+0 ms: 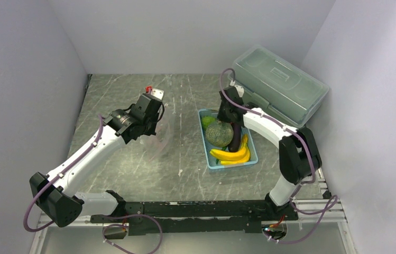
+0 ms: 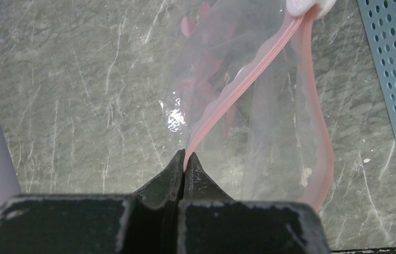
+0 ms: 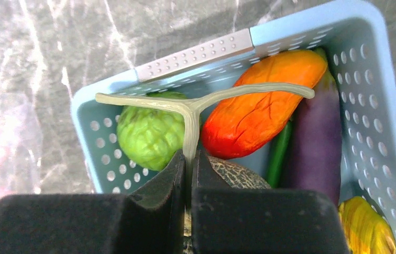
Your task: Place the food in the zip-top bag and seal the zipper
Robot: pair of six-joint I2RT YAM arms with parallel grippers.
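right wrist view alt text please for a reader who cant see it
The right gripper is shut on the pale T-shaped stem of the netted melon in a light blue basket. Beside it lie a lime-green fruit, an orange-red piece, a purple eggplant, a thin green vegetable and yellow bananas.

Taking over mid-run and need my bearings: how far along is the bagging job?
Done: nothing bagged yet; the zip-top bag looks empty and the zipper is open. In hand: the left gripper pinches the zipper strip, and the right gripper is shut on the stem of the melon in the blue basket. Left: the melon, bananas, eggplant, orange-red piece and lime-green fruit all go in, then sealing.
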